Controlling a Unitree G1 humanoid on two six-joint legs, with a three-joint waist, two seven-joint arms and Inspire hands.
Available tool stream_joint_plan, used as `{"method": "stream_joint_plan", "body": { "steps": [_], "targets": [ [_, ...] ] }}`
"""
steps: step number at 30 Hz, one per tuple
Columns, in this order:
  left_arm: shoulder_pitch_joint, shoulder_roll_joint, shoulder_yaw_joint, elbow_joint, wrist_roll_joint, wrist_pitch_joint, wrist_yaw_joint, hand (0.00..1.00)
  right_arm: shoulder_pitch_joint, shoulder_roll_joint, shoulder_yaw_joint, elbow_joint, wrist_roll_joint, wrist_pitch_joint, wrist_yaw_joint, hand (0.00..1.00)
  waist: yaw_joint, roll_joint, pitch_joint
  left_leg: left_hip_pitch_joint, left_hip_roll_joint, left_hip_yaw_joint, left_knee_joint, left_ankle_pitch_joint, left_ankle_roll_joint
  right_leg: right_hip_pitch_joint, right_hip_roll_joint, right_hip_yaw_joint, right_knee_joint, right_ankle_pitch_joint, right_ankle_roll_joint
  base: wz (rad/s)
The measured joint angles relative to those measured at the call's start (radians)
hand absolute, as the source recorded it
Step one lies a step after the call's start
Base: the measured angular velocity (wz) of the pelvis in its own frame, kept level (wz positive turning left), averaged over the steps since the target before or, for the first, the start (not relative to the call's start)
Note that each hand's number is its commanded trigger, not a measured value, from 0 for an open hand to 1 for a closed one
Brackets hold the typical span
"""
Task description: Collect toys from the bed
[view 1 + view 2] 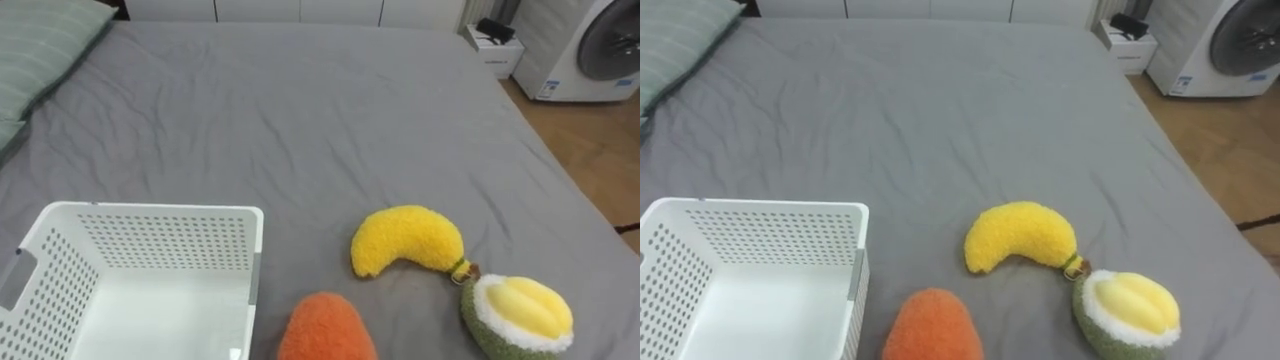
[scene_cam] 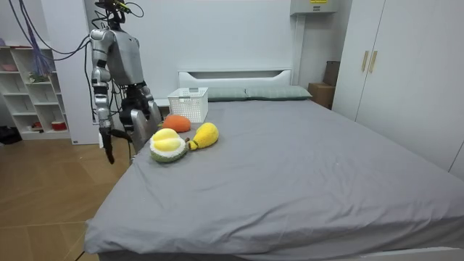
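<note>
— Where are the toys, and is either hand on them?

— All three lie on the grey bed sheet [image 1: 300,110], and no hand touches them. The yellow plush banana [image 1: 405,240] is in the middle. Its brown stem end meets the green plush fruit with a cream and yellow centre [image 1: 517,315], which sits at the banana's 4 o'clock. A rounded orange plush toy [image 1: 325,328] lies at the banana's 7 o'clock, apart from it.

— And the hands?

— In the room view the robot stands at the side of the bed. Its right hand [image 2: 109,150] hangs by its side at about 9 o'clock from the green fruit, off the mattress and well apart from every toy. Its fingers are apart.

— The container?

— A white perforated plastic basket [image 1: 150,215] stands upright on the sheet at the banana's 8 o'clock, just beside the orange toy. What shows of its inside is plain white floor, and the toys are all outside it.

— Further out?

— A green striped pillow [image 1: 40,45] lies at 10 o'clock. At 2 o'clock a white washing machine [image 1: 600,45] stands on the wooden floor [image 1: 590,140] beyond the bed.
</note>
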Motion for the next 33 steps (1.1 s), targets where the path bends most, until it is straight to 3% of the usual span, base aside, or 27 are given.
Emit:
{"method": "stream_joint_plan", "body": {
  "steps": [5, 7, 10, 14, 16, 20, 24, 27, 31, 33],
  "targets": [
    [0.001, 0.014, 0.021, -0.004, 0.001, 0.005, 0.009, 0.00, -0.011, -0.033, -0.106, -0.081, 0.015, 0.029, -0.132, 0.00, -0.032, -0.019, -0.0020, -0.001, 0.001, 0.021, 0.001, -0.001, -0.001, -0.024, -0.003, 0.009, 0.024, -0.005, -0.004, -0.17],
    [0.002, 0.019, 0.021, -0.004, 0.001, 0.005, 0.023, 0.00, -0.030, -0.078, -0.126, -0.194, 0.003, 0.026, -0.211, 0.00, -0.036, -0.029, 0.0004, -0.008, 0.001, 0.032, 0.002, -0.001, 0.000, -0.040, -0.003, 0.020, 0.034, -0.004, -0.004, -0.19],
    [0.009, 0.024, 0.016, -0.022, 0.004, 0.005, 0.037, 0.00, -0.052, -0.116, -0.169, -0.376, -0.013, 0.004, -0.313, 0.00, -0.044, -0.040, 0.0010, -0.014, 0.001, 0.033, 0.004, -0.001, 0.000, -0.045, 0.001, 0.031, 0.032, -0.002, -0.003, -0.02],
    [0.012, 0.025, 0.012, -0.032, 0.044, 0.006, 0.043, 0.00, -0.059, -0.121, -0.171, -0.689, -0.147, -0.023, -0.417, 0.00, -0.047, -0.042, 0.0022, -0.025, 0.004, 0.034, 0.007, 0.001, -0.002, -0.061, 0.003, 0.031, 0.031, 0.005, -0.004, 0.00],
    [0.009, 0.027, -0.026, -0.033, 0.070, 0.005, 0.061, 0.00, -0.085, -0.122, -0.135, -0.826, -0.224, -0.049, -0.466, 0.00, -0.045, -0.045, -0.0007, -0.036, 0.004, 0.034, 0.008, 0.001, -0.003, -0.073, 0.004, 0.031, 0.033, 0.005, -0.004, 0.00],
    [0.015, 0.027, -0.027, -0.048, 0.109, 0.005, 0.064, 0.00, -0.111, -0.122, -0.126, -0.985, -0.289, -0.049, -0.474, 0.00, -0.042, -0.045, -0.0019, -0.039, 0.004, 0.034, 0.002, 0.004, -0.003, -0.074, 0.004, 0.029, 0.031, 0.005, -0.004, 0.03],
    [0.009, 0.027, -0.037, -0.047, 0.108, 0.005, 0.064, 0.00, -0.111, -0.126, -0.085, -1.141, -0.428, -0.049, -0.461, 0.00, -0.026, -0.035, 0.0052, -0.039, 0.004, 0.034, -0.008, 0.006, -0.004, -0.078, 0.005, 0.028, 0.031, 0.005, -0.004, 0.00],
    [0.011, 0.027, -0.041, -0.047, 0.108, 0.004, 0.060, 0.00, -0.130, -0.128, -0.052, -1.190, -0.509, -0.049, -0.422, 0.00, -0.017, -0.033, 0.0017, -0.054, 0.004, 0.028, -0.007, 0.005, -0.004, -0.079, 0.003, 0.019, 0.033, 0.005, -0.004, 0.04],
    [0.009, 0.023, -0.063, -0.047, 0.110, 0.002, 0.054, 0.00, -0.132, -0.129, 0.013, -1.257, -0.623, -0.048, -0.349, 0.00, 0.003, -0.016, -0.0064, -0.061, 0.004, 0.027, -0.007, 0.006, -0.004, -0.091, 0.002, 0.017, 0.047, 0.005, -0.004, 0.01],
    [0.007, 0.023, -0.063, -0.047, 0.110, 0.000, 0.053, 0.00, -0.134, -0.129, 0.032, -1.258, -0.653, -0.048, -0.321, 0.00, 0.014, -0.014, -0.0066, -0.060, 0.005, 0.026, -0.007, 0.006, -0.003, -0.091, 0.002, 0.015, 0.049, 0.005, -0.003, 0.00]
  ]
}}
